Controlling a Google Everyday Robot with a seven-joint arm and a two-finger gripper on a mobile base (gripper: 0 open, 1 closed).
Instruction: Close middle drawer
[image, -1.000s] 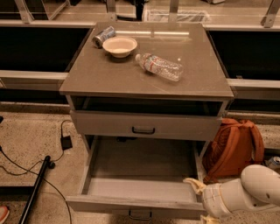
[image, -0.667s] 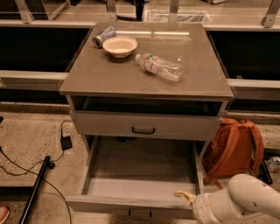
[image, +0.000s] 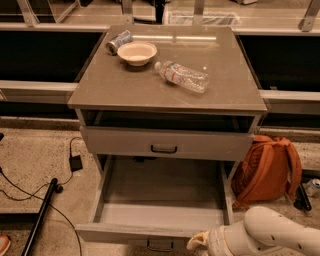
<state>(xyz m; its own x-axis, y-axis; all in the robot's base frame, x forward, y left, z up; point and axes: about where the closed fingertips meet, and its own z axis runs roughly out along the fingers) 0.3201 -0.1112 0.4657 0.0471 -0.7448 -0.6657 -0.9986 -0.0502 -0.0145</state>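
Observation:
The middle drawer (image: 165, 182) is pulled far out of the grey cabinet, showing its bare grey floor. Its low front panel (image: 120, 233) runs along the bottom of the camera view, with a small dark bail handle (image: 160, 245) at its centre. My gripper (image: 198, 242) sits at the bottom edge, at the right part of that front panel, just right of the handle. The white arm (image: 272, 235) reaches in from the lower right corner behind it.
The drawer front (image: 165, 143) above is nearly shut. On the cabinet top lie a bowl (image: 137, 52), a can (image: 118, 42) and a plastic bottle (image: 181, 76). An orange backpack (image: 267, 170) leans on the floor at the right. A black pole (image: 40, 215) and cables lie on the left.
My arm has moved down and to the left, from the drawer's front right corner along the front panel toward the handle. The drawer stands as far out as before.

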